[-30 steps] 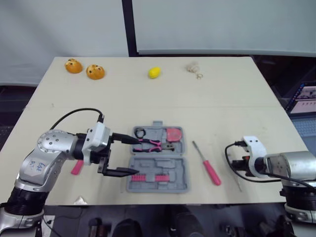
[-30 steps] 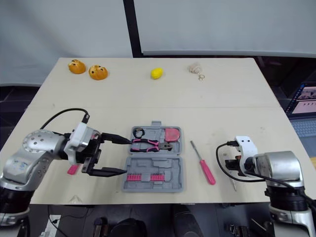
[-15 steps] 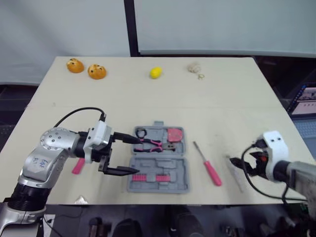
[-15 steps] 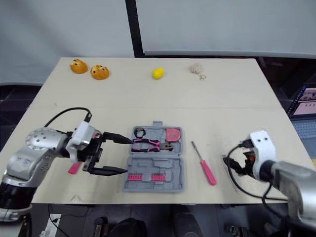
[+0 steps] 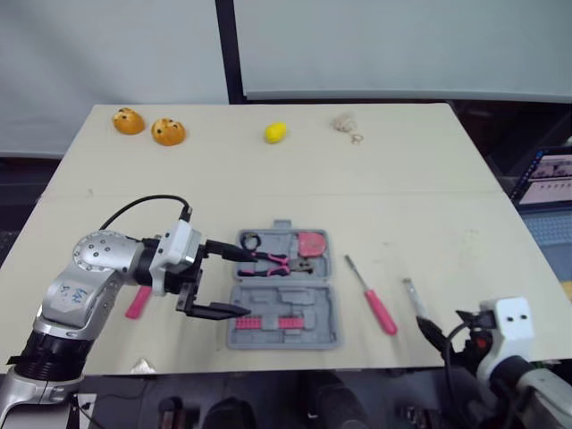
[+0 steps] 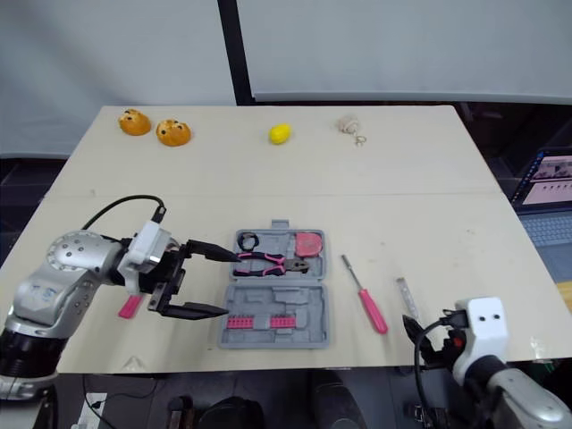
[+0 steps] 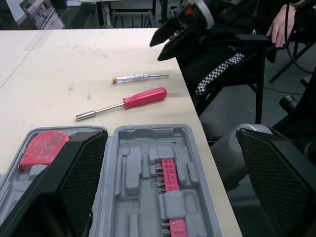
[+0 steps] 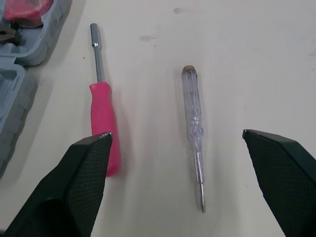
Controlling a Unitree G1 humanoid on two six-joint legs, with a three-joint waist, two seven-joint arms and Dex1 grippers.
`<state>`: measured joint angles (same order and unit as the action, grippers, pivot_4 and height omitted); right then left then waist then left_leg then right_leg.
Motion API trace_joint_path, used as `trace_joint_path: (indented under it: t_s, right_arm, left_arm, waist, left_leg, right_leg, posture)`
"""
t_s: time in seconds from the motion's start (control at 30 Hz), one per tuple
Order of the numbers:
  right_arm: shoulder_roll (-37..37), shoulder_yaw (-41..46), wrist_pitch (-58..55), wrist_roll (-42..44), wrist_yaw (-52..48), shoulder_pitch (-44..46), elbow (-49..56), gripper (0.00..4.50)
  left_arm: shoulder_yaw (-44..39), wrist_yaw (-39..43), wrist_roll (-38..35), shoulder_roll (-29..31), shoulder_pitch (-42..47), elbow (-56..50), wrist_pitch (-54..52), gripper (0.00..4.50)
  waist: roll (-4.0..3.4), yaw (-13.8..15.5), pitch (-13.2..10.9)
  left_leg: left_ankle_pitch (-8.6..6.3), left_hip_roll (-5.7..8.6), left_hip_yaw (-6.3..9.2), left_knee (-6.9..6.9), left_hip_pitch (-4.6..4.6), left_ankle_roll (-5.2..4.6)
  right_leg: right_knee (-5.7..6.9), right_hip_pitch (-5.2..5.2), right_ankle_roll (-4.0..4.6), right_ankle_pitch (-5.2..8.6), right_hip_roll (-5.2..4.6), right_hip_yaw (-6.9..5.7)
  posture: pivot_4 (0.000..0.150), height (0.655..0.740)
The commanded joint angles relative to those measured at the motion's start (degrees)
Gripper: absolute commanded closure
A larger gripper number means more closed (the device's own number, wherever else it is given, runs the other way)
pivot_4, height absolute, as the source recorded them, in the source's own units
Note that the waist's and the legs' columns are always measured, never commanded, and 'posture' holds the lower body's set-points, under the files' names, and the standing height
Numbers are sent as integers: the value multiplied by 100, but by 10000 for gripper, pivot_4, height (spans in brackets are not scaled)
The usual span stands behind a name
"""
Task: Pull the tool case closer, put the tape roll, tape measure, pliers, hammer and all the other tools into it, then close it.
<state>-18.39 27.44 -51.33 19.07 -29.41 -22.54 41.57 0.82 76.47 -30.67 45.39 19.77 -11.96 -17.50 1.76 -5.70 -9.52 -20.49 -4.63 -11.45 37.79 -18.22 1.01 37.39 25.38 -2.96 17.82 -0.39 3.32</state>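
Left hand (image 5: 241, 282): my fingers are spread and hold nothing, poised at the left edge of the open grey tool case (image 5: 313, 299), which lies near the front middle of the tabletop (image 5: 402, 197). One finger reaches toward the pink-handled pliers (image 5: 273, 261) in the far half of the case, the other toward the near half. Next to the pliers sit a red tape measure (image 5: 313, 241) and a small black ring (image 5: 253, 239), perhaps the tape roll; the near half holds a row of pink bits (image 5: 277, 320). To the right of the case, apart from it, lies a pink-handled screwdriver (image 5: 375, 299), and just beyond that a clear-handled screwdriver (image 5: 413, 299). Right hand (image 8: 176, 134): my fingers are wide apart and empty, hanging at the front edge of the tabletop and facing both screwdrivers. A pink object (image 5: 138, 302) lies partly hidden beneath my left arm
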Motion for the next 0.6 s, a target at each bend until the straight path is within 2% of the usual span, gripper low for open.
trace_joint_path:
  t_s: [0.03,0.37,0.6]
  right_arm:
    - [-106,-214,373,-210,232,110,-389,467]
    - [-255,-784,656,-466,520,565,-1263,467]
    - [-188,-820,789,-470,717,804,-1656,467]
  left_arm:
    - [-50,34,-9,12,51,-50,72,0]
    - [-65,33,19,36,81,-42,75,0]
    - [-57,47,32,49,145,-35,60,0]
  waist:
    - [0,2,0]
    - [0,0,0]
    - [0,-1,0]
  left_leg:
    - [0,0,0,-1,0,0]
    - [1,-2,1,-2,-1,-2]
    - [1,-2,0,-2,-1,-2]
  right_leg:
    - [-1,1,0,0,0,0]
    - [-2,2,-1,0,-2,1]
    - [-2,2,-2,-1,-2,1]
  posture:
    - [1500,7400]
    - [1500,7400]
    - [1500,7400]
